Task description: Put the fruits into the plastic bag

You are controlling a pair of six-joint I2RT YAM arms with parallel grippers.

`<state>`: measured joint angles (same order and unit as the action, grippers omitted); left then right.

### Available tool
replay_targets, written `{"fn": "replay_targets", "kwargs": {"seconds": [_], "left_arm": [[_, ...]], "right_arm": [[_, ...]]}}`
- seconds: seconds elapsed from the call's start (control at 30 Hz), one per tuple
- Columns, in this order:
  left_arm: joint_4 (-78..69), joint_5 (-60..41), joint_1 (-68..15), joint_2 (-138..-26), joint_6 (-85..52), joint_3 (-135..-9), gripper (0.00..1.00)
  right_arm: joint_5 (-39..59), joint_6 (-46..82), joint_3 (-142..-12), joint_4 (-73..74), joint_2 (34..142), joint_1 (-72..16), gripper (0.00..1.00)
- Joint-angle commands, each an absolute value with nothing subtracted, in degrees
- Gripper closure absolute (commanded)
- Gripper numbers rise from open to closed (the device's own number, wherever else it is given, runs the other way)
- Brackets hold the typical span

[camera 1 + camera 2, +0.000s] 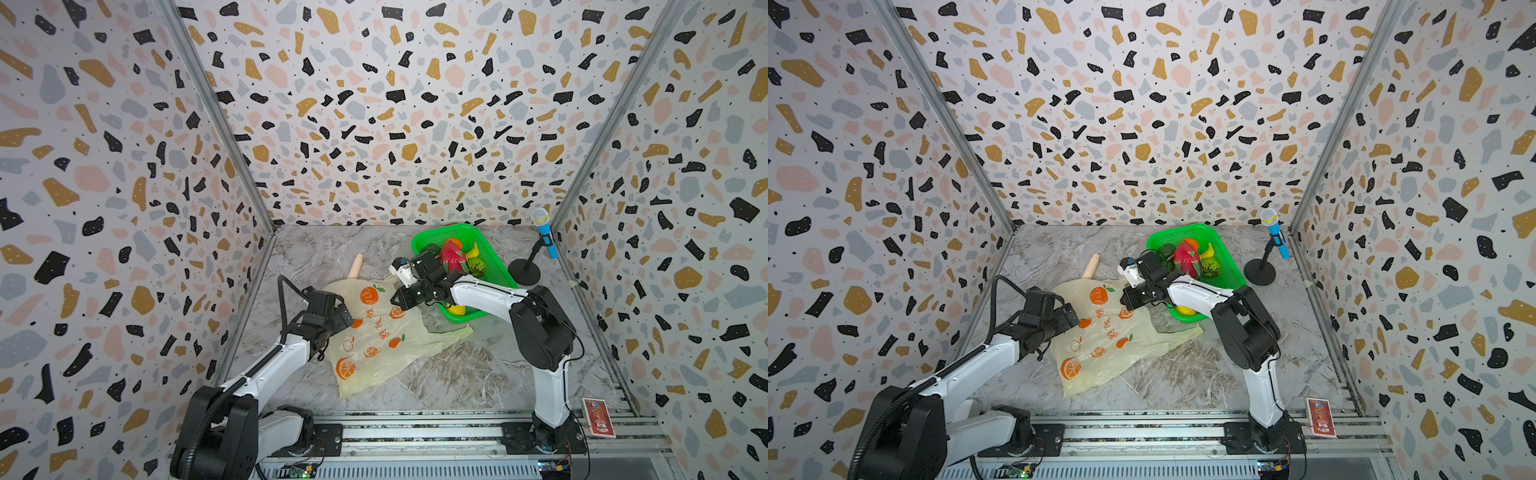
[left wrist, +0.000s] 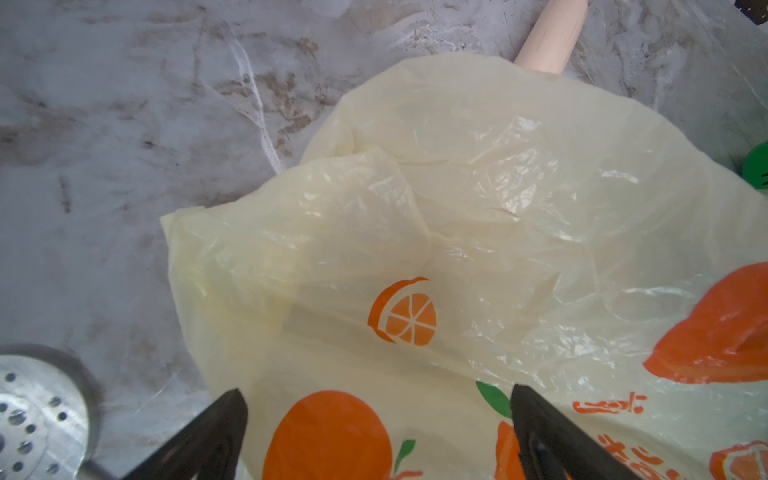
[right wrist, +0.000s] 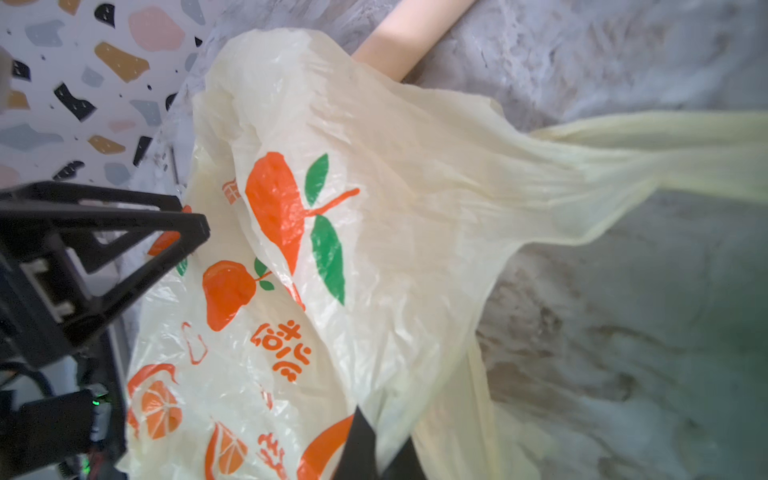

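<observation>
- Now, your right gripper has its fingers pressed together on a fold of the plastic bag, on the side of the bag that faces the green basket. The film rises in a ridge up to the pinch.
- Your left gripper hangs over the opposite side of the bag with its fingers spread wide and nothing between them. You cannot tell whether it touches the film.
- The bag lies crumpled on the marble table, orange prints up. Its far end covers one end of the beige stick.
- All the fruit you can see sits in the basket, just beside the bag: dragon fruit, orange, kiwi half, small yellow piece, and lemon at the near corner under your right arm.
- A blue microphone stands on its stand past the basket, by the right wall.
</observation>
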<state>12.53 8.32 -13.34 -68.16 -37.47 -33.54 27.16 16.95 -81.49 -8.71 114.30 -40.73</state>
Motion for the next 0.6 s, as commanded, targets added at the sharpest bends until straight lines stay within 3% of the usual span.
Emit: {"fn": "replay_targets", "kwargs": {"seconds": [0.0,0.27,0.4,0.57], "left_arm": [[11.14,2.73,-13.39,-67.02,-30.04,-38.40,0.01],[18.78,-3.30,-15.45,-61.30,-19.79,-48.26,0.01],[20.75,-3.76,-21.15,-59.20,-19.38,-48.82,0.01],[20.99,-3.60,-29.73,-57.61,-19.78,-47.84,0.01]], "right_arm": [[30.46,23.96,-77.78,-0.99,107.88,-39.25,1.00],[28.32,47.42,-63.28,21.94,97.93,-38.14,1.00],[23.60,57.47,-57.36,31.80,95.30,-39.59,1.00],[18.38,60.23,-57.41,34.49,94.76,-43.70,1.00]]}}
